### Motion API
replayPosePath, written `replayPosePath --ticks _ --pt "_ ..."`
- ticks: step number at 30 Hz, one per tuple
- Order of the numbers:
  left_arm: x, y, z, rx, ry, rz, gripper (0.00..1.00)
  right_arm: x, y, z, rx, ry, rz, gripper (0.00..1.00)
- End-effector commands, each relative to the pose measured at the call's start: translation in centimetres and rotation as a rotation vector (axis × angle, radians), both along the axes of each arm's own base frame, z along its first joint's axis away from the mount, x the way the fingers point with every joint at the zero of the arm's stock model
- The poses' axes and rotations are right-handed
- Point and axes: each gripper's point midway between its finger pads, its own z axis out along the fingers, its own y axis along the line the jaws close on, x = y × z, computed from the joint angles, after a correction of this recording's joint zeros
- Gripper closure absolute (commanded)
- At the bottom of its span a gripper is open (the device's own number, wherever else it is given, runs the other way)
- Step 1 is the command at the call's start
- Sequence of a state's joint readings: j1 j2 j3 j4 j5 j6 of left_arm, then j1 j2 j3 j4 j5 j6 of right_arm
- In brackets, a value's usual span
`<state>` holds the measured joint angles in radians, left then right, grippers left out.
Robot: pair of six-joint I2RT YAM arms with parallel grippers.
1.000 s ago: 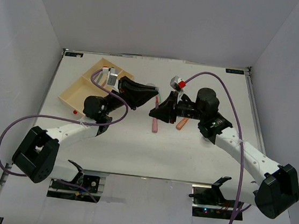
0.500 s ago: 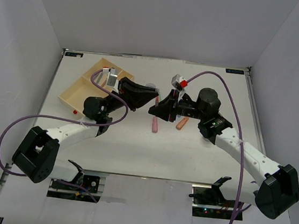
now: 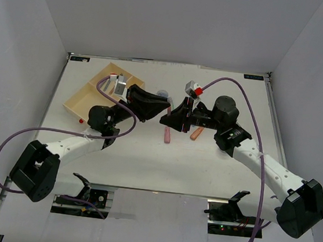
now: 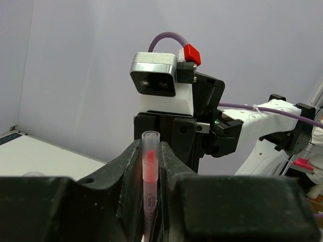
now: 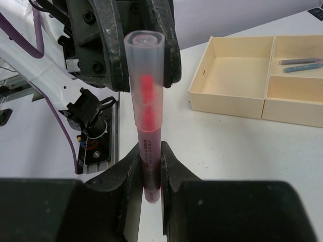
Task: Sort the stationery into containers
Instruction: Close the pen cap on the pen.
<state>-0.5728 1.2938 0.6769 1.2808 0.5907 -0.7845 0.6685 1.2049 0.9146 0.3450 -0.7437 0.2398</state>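
A pink pen (image 5: pixel 146 101) with a clear cap hangs in the air over the middle of the table, and both grippers are round it. My right gripper (image 5: pixel 150 166) is shut on its lower barrel. My left gripper (image 4: pixel 150 151) faces it tip to tip, its jaws opening round the capped end (image 4: pixel 150 156). From above, the two grippers (image 3: pixel 164 106) (image 3: pixel 166 119) meet near the table's centre. The cream tray (image 3: pixel 77 104) lies at the far left; one compartment holds a grey pen (image 5: pixel 302 61) and a blue pen (image 5: pixel 303 68).
A pink marker (image 3: pixel 167 135) and an orange marker (image 3: pixel 196 134) lie on the table just below the grippers. A small greyish jar (image 3: pixel 163 92) stands behind them. A small red item (image 3: pixel 80 121) lies near the tray's front corner.
The left gripper is letting go of the pink pen, and the right one keeps it. The left arm's forearm and purple cable have shifted slightly to the left.
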Motion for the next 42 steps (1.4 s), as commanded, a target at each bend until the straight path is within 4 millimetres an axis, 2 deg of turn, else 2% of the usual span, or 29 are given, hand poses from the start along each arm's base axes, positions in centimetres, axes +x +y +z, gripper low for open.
replayPosePath --ticks 1,2,5,6,9,11,12,16,17,19,22,23,24,31,37,42 --pt "-1.3 0.2 0.5 0.023 -0.024 -0.018 0.65 0.2 -0.6 4.0 0.080 -0.107 -0.032 0.92" --pt "-1.4 0.2 0.7 0.028 -0.033 -0.014 0.53 0.1 -0.6 3.8 0.078 -0.106 -0.033 0.92" --pt "-1.0 0.2 0.6 0.063 -0.025 0.013 0.35 0.1 -0.8 3.1 0.068 -0.096 -0.040 0.92" --pt "-0.9 0.3 0.5 0.083 -0.022 0.025 0.22 0.1 -0.8 2.9 0.064 -0.094 -0.044 0.92" --pt "-0.6 0.6 0.6 0.118 -0.001 0.064 0.02 0.1 -1.0 2.3 0.051 -0.095 -0.052 0.92" --pt "-0.3 0.8 1.2 0.135 -0.016 0.099 0.02 0.0 -1.1 2.0 0.043 -0.094 -0.052 0.92" --pt "0.3 0.7 0.4 0.173 0.023 0.115 0.02 0.0 -1.1 1.9 0.038 -0.094 -0.053 0.92" --pt "1.4 0.8 0.7 0.271 0.010 0.180 0.02 -0.1 -1.2 1.4 0.015 -0.095 -0.045 0.92" --pt "1.5 0.9 1.7 0.276 -0.012 0.190 0.02 -0.1 -1.3 1.0 -0.001 -0.085 -0.043 0.92" --pt "2.0 0.7 1.2 0.332 -0.001 0.193 0.02 -0.3 -1.4 1.0 -0.013 -0.093 -0.033 0.92" --pt "2.2 0.3 2.4 0.395 -0.030 0.179 0.02 -0.6 -1.5 0.8 -0.026 -0.094 -0.014 0.92" --pt "2.7 -0.1 2.0 0.424 -0.029 0.170 0.04 -0.6 -1.5 0.8 -0.028 -0.097 -0.009 0.92" --pt "2.5 -0.2 2.8 0.435 -0.037 0.158 0.05 -0.7 -1.5 0.7 -0.035 -0.091 -0.002 0.92" --pt "1.8 -1.7 2.4 0.471 -0.048 0.030 0.21 -1.2 -1.5 1.1 -0.040 -0.092 0.052 0.92" --pt "1.8 -2.4 1.2 0.488 -0.015 -0.029 0.28 -1.3 -1.4 1.3 -0.039 -0.093 0.061 0.92" --pt "1.6 -2.7 1.3 0.476 -0.010 -0.062 0.32 -1.2 -1.4 1.3 -0.041 -0.091 0.064 0.92"
